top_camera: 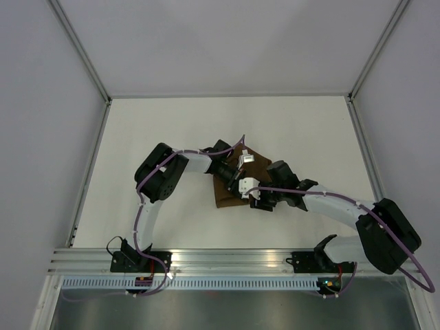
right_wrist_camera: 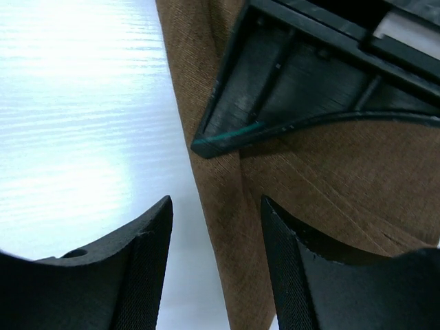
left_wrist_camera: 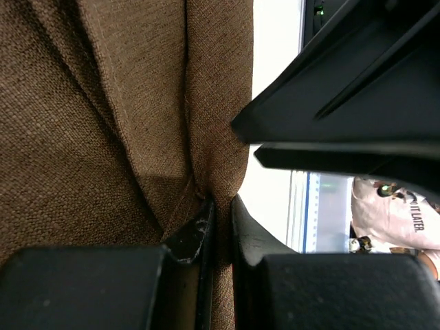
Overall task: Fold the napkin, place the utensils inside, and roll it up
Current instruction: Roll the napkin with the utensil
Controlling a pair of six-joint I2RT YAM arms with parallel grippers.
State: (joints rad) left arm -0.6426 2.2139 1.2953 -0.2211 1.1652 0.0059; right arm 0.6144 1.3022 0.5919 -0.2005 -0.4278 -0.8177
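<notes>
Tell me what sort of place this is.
Most likely a robotics lab test cell, not a dining room. A white table is boxed in by plain wall panels. Two robot arms are bolted to an aluminium rail at its near edge, handling a brown napkin.

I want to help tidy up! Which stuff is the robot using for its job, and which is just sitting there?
For the job:
- napkin, a fold pinched in the left arm's jaws
- right arm, jaws open at the napkin's edge
- utensils: none in sight

Just sitting there:
- table
- metal rail
</notes>
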